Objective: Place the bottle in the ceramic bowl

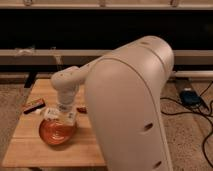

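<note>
While the job looks close to its end, it does not look done yet. Far to the left of the claw, a dark flat thing [34, 105] lies on the wooden bench [30, 145]; what it is, I cannot say. Next comes the bottle [50, 113]. It lies tipped, just left of the claw, over the back left rim of the ceramic bowl [57, 131]. The claw [67, 116] hangs at the end of the arm's wrist [66, 90], right above the back edge of that bowl. It sits beside the bottle's right end and seems to touch it. Its grip is still closed on the bottle. Whether the bottle rests in the bowl or hangs above it is too hard to see. So what is left, I think, is to lower it, let go and pull away. To the right of the claw, the robot's big pale body [130, 110] hides the rest of the bench. A small reddish thing [81, 108] peeks out beside it.
</note>
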{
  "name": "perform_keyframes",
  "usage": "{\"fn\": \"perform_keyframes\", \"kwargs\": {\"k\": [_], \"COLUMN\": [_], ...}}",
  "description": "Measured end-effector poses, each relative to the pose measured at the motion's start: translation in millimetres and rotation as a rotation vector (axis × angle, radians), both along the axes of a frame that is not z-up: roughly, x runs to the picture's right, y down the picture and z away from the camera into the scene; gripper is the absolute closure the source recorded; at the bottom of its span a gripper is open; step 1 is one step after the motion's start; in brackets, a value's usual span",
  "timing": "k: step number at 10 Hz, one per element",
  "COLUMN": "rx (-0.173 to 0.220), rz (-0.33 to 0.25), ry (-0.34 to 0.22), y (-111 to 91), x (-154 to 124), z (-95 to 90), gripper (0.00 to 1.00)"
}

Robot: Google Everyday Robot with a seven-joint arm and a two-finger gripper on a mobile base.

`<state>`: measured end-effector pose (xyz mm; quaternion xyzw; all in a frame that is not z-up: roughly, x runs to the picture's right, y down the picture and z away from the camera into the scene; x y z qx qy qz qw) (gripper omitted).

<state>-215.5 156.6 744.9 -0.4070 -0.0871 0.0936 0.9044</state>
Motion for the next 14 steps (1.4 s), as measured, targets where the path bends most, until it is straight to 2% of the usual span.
{"fn": "perform_keyframes", "kwargs": {"k": [1, 4, 6, 7, 10, 14], "rx": [-0.011, -0.039, -0.04, -0.041, -0.036, -0.011], "rz": [-0.006, -0.02, -0.023, -0.026, -0.032, -0.044], "ry": [0.001, -0.005, -0.009, -0.009, -0.013, -0.025], "y": [7, 29, 32, 34, 33, 17], "x": [-3, -13, -16, -17, -17, -12], "z": [1.5, 4.9, 6.2, 7.3, 8.6, 7.7], "gripper": [0.93, 0.63, 0.44, 0.39, 0.38, 0.38]}}
